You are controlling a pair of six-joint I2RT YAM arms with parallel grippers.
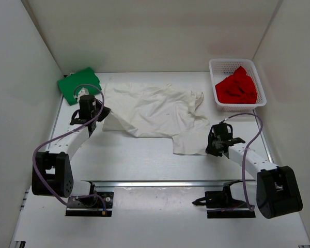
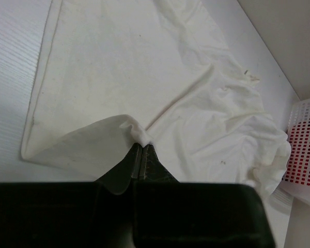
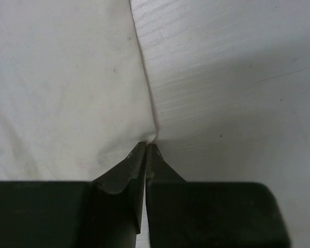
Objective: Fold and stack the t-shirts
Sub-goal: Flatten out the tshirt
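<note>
The white t-shirt (image 1: 152, 111) lies spread and wrinkled across the middle of the table. My left gripper (image 1: 101, 113) is shut on its left edge, pinching a small fold of cloth (image 2: 137, 132). My right gripper (image 1: 213, 147) is shut on the shirt's lower right corner (image 3: 152, 137). The green t-shirt (image 1: 78, 84) lies folded at the far left, behind my left gripper. The red t-shirt (image 1: 238, 88) is crumpled in the white basket (image 1: 217, 67) at the far right.
The basket's mesh wall also shows in the left wrist view (image 2: 305, 155), right of the white shirt. White walls enclose the table on three sides. A metal rail (image 1: 160, 182) runs across the near side between the arm bases.
</note>
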